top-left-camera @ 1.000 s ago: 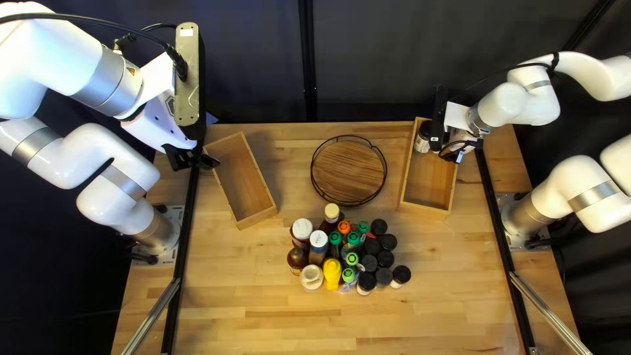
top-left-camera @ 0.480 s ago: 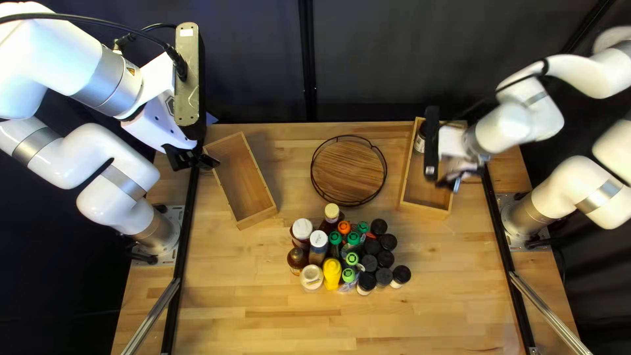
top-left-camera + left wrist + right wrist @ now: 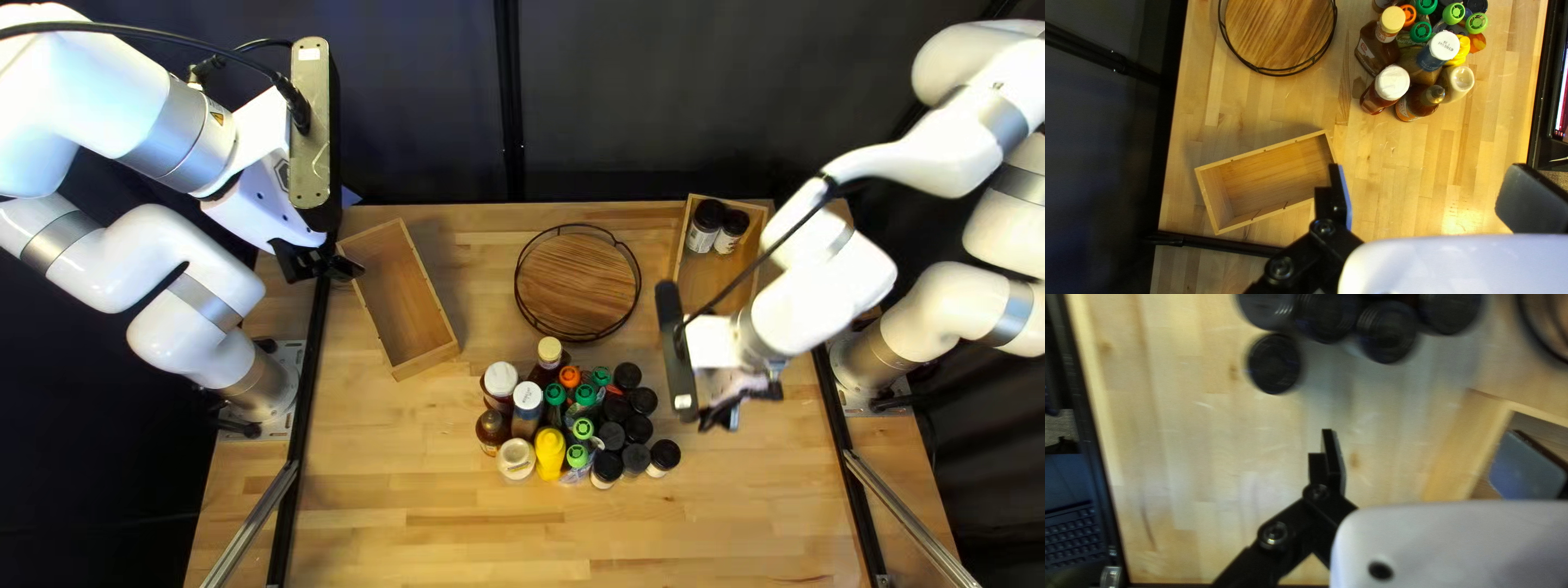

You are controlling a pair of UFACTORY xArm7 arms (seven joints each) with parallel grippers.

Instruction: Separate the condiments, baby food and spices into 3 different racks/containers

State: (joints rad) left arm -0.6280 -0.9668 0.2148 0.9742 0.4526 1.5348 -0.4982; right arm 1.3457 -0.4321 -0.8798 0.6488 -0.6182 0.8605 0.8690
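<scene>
My left gripper (image 3: pixel 316 261) hangs at the left wooden box (image 3: pixel 419 294), which is empty; in the left wrist view my left gripper (image 3: pixel 1426 185) is open with nothing between its fingers. My right gripper (image 3: pixel 742 408) is over the table, right of the black-lidded jars (image 3: pixel 637 458); in the right wrist view my right gripper (image 3: pixel 1426 454) is open and empty, several black-lidded jars (image 3: pixel 1274 363) ahead. Two black-lidded jars (image 3: pixel 707 225) stand in the right wooden box (image 3: pixel 702 346). Sauce bottles (image 3: pixel 527 405) and green-capped bottles (image 3: pixel 585 395) crowd beside the other jars.
A round wooden tray with a black wire rim (image 3: pixel 577 285) lies between the two boxes. Black rails (image 3: pixel 305 414) run along both sides of the table. My right arm passes close to the right box.
My right gripper has moved from the right box toward the near edge, uncovering a second jar inside the box. My left arm has stayed still.
</scene>
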